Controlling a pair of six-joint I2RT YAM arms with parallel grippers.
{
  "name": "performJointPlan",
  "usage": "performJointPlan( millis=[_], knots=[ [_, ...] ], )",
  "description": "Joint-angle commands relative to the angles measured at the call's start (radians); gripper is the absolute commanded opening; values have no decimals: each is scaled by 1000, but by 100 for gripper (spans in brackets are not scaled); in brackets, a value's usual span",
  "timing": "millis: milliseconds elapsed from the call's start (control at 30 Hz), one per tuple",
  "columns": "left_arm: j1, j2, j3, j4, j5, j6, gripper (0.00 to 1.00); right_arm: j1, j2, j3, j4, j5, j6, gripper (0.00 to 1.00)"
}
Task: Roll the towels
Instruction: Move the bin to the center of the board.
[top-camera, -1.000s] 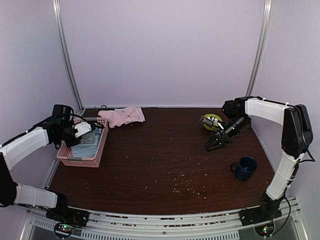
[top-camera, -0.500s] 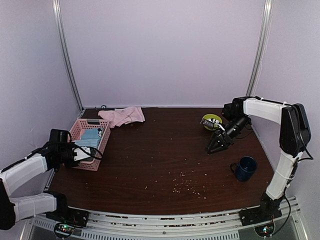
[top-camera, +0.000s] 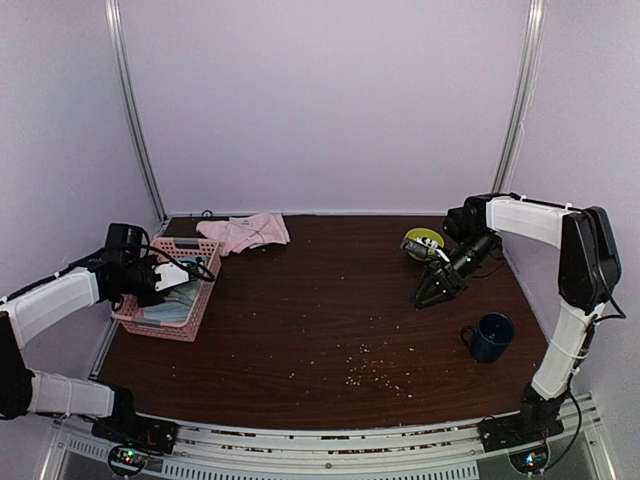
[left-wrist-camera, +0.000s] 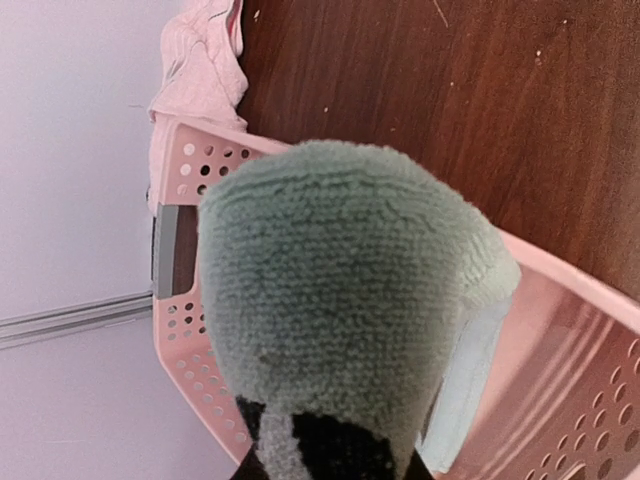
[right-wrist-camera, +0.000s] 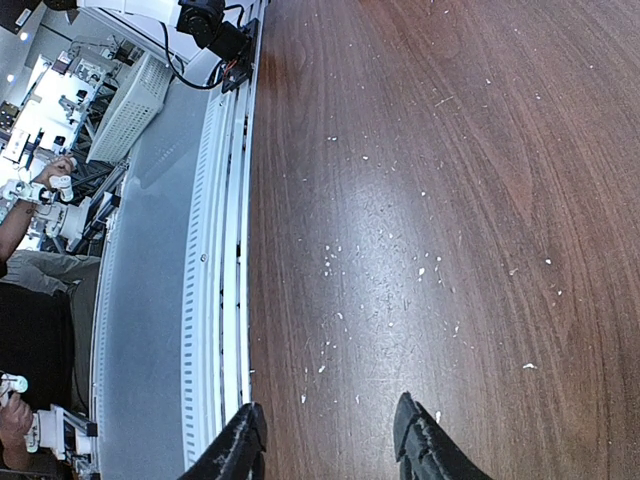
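The sage green towel (left-wrist-camera: 340, 300) is gripped in the jaws of the left gripper (top-camera: 185, 275) and held over the pink basket (left-wrist-camera: 190, 160), in which a blue-grey towel (left-wrist-camera: 465, 370) is seen. The pale pink towel (top-camera: 245, 232) is left crumpled at the far edge of the brown surface (top-camera: 320, 320), just beyond the basket. The jaws of the right gripper (right-wrist-camera: 330, 450) are spread open and empty, low over the surface, well apart from the towels.

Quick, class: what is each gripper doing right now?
Left gripper: closed on the green towel.
Right gripper: open, holding nothing.
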Motion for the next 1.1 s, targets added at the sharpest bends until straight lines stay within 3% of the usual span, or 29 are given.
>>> performJointPlan(
  millis=[0, 267, 567, 833, 1067],
  knots=[
    [-38, 21, 6, -38, 45, -37, 0, -7, 19, 14, -16, -19, -9, 46],
    [-100, 89, 10, 25, 59, -84, 0, -7, 31, 14, -15, -18, -5, 45],
    [-224, 461, 281, -5, 34, -385, 0, -7, 47, 13, -16, -25, 2, 45],
    [-246, 369, 270, -53, -49, -464, 0, -7, 55, 16, -16, -25, 3, 45],
    [-354, 278, 304, -237, -179, -729, 0, -7, 74, 18, -16, -18, 3, 45]
  ],
)
